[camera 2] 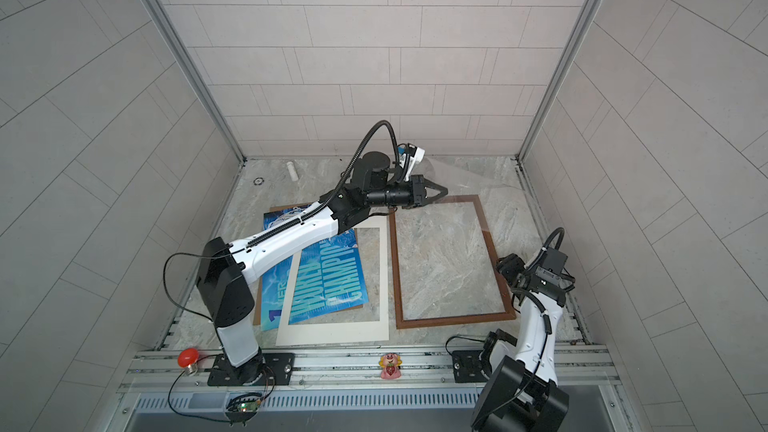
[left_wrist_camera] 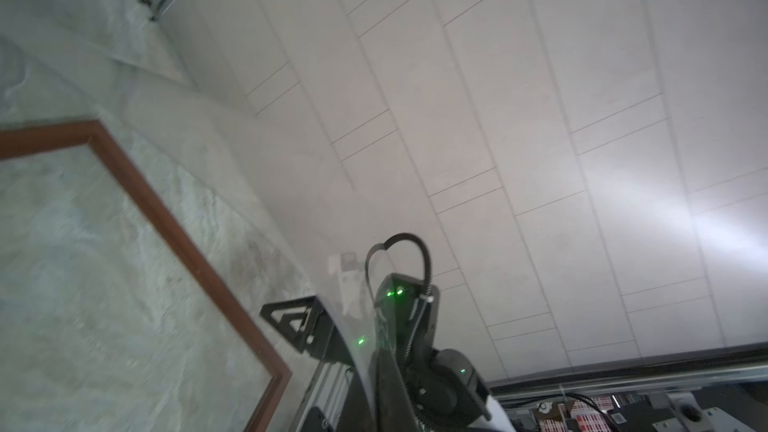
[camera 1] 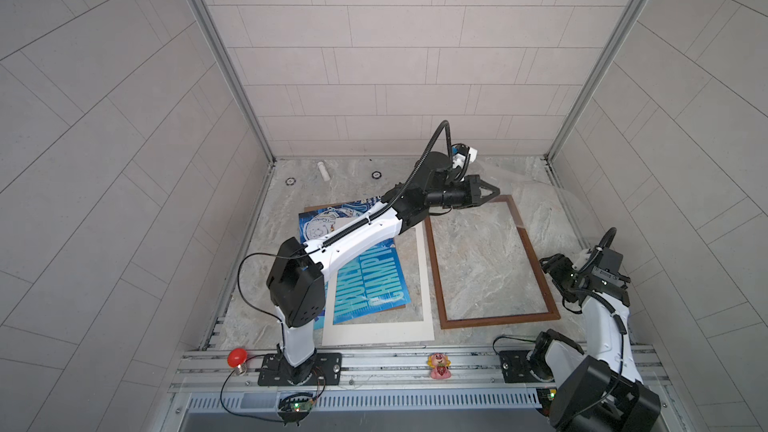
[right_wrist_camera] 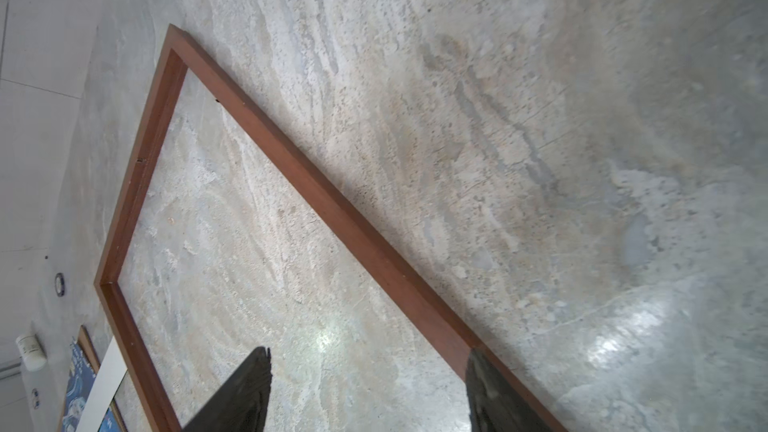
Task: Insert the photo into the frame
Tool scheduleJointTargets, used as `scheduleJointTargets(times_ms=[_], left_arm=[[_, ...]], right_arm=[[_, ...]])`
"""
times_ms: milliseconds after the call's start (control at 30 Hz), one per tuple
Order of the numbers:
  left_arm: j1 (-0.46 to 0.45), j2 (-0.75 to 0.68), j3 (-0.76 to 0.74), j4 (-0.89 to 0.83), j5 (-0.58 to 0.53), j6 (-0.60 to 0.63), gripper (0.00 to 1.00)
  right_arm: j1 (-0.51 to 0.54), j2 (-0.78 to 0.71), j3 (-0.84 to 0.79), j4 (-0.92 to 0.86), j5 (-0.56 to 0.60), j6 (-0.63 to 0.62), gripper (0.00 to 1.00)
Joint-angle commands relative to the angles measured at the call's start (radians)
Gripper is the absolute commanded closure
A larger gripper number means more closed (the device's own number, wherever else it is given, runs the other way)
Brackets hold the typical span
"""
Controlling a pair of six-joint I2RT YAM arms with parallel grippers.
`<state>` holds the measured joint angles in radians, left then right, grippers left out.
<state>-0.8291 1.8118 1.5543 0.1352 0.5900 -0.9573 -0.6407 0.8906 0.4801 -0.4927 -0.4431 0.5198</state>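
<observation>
Left gripper (camera 1: 496, 191) pinches a clear plastic sheet (camera 1: 536, 184) by the thin brown wooden frame (camera 1: 498, 321) — right gripper (right_wrist_camera: 368, 351) wide, empty — big blue paper poster (camera 1: 374, 280) probably goes in next.

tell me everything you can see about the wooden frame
The frame is a large rectangle of thin dark brown wood with mitred corners. It is empty: the marbled table shows through, and the photo lies apart from it. It lies flat, right of the cream mat, long edges close together. The right gripper, jaws open, hangs by its right rail; the left gripper, jaws shut, is near its far rail.
</observation>
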Motion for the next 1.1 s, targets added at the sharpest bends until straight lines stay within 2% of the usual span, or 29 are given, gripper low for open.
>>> scheduleJointTargets(times_ms=[0, 67, 400, 567, 700, 867, 1067], left_arm=[[0.013, -0.039, -0.209, 0.167, -0.076, -0.046, 1.0], [0.01, -0.051, -0.296, 0.187, -0.11, -0.035, 1.0], [0.01, -0.031, -0.551, 0.336, -0.092, -0.09, 1.0], [0.023, -0.042, -0.578, 0.352, -0.079, -0.116, 1.0], [0.053, -0.057, -0.588, 0.341, -0.029, -0.117, 1.0], [0.099, -0.07, -0.596, 0.303, 0.056, -0.085, 1.0], [0.157, -0.113, -0.613, 0.211, 0.145, -0.001, 1.0]], right_arm=[[-0.014, 0.051, 0.0, 0.014, 0.039, -0.035, 0.29], [-0.015, 0.087, 0.011, 0.017, 0.026, -0.045, 0.28], [-0.015, 0.227, 0.027, 0.054, 0.013, -0.071, 0.26], [-0.015, 0.283, 0.041, 0.016, -0.006, -0.104, 0.26], [-0.009, 0.326, 0.056, 0.024, -0.063, -0.106, 0.27], [0.001, 0.398, 0.04, 0.018, -0.183, -0.109, 0.29], [0.026, 0.403, 0.024, 0.005, -0.253, -0.098, 0.29]])
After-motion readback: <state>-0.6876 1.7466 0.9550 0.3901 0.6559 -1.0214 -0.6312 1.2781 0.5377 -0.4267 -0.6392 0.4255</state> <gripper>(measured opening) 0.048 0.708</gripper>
